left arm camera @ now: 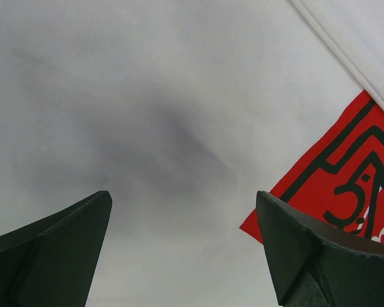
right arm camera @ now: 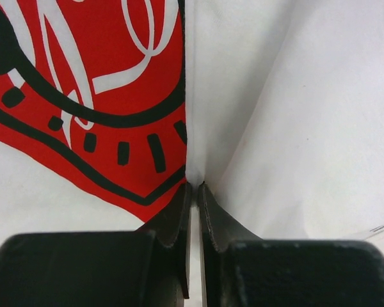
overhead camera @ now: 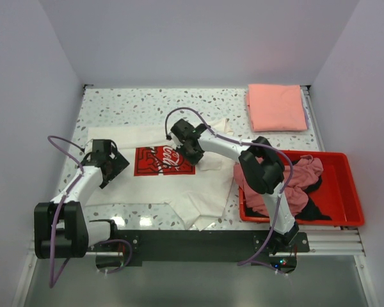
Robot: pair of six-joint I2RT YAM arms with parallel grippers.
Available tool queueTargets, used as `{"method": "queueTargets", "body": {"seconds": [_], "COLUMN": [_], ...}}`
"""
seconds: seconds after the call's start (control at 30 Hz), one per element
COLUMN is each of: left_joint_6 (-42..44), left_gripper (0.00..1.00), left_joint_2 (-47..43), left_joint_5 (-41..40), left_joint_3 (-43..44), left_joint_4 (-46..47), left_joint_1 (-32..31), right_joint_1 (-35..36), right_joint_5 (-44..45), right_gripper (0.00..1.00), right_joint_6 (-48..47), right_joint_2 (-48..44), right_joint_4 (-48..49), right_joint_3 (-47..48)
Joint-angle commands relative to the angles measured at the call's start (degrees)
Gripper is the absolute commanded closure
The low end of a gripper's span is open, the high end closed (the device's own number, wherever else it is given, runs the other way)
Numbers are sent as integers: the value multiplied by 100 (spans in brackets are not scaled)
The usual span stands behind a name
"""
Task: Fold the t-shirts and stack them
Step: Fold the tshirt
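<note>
right wrist: right jaws pinch a soft white t-shirt (right arm camera: 320, 128) fold; left jaws spread wide.

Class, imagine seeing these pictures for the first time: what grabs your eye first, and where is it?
The white t-shirt spread mid-table, its red Coca-Cola print pinched at the edge by the right gripper. Next, the red bin of crumpled shirts at right, and a folded salmon-pink t-shirt at the far right corner.
</note>
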Motion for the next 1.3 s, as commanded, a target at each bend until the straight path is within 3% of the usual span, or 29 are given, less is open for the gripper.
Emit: {"method": "queueTargets", "body": {"seconds": [0.0,0.63,0.87,0.97,1.03,1.07,1.13,1.27], "left_joint_6": [-84,-111,-119,-111,-111,-119,-128,-181], "left_gripper": [0,0,0,0,0,0,0,0], "left_joint_2": [-3,-56,-56,-65,-74,-83,-109,-223], "left_joint_5": [-135,-144,-144,-144,-135,-135,-144,-144], "left_joint_3": [-7,28,20,20,28,28,63,177], "left_joint_4": [159,98,80,80,72,63,28,-51], "left_joint_1": [-15,-15,-15,-24,-24,-15,-15,-24], "right_joint_1": [-12,32,58,67,76,85,85,76], "right_joint_5": [-79,-1959,-1828,-2057,-2075,-2048,-1943,-1523], "right_gripper": [100,99,97,92,68,51,1,1], "right_joint_6": [276,742,935,962,979,997,1014,1093], "right_joint_2": [-490,-386,-131,-105,-122,-131,-210,-579], "right_joint_4": [-305,-745,-903,-789,-727,-718,-718,-674], "right_joint_3": [236,561,843,773,720,711,711,702]}}
